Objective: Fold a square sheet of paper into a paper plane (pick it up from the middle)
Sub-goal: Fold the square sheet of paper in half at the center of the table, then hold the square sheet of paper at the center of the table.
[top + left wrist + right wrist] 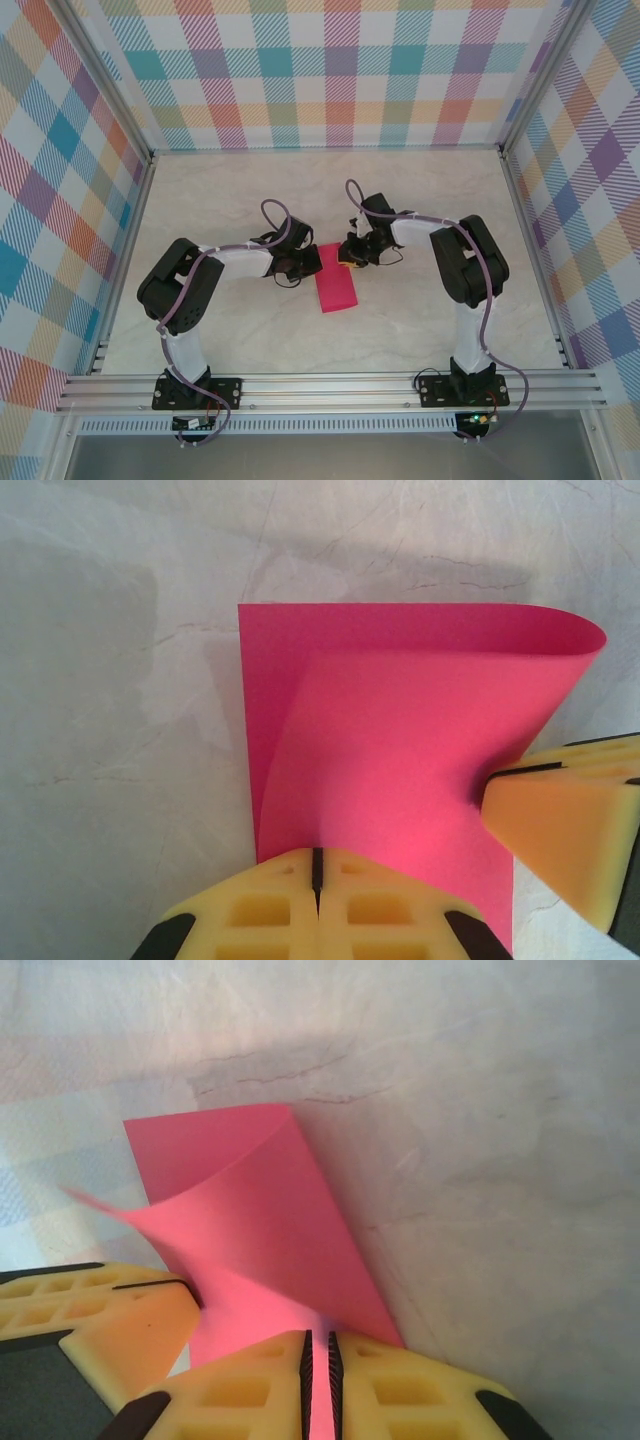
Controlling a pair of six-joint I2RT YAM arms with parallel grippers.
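Right wrist: right end effector (pixel 318 1342) part open at pink sheet (pixel 255 1215)

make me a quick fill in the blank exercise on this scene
1. The square sheet of paper is ___ in colour.
2. Seen from above, it lies ___ the left gripper and the right gripper.
3. The left gripper's jaws are ___ on the sheet's edge.

Missing words: pink; between; shut
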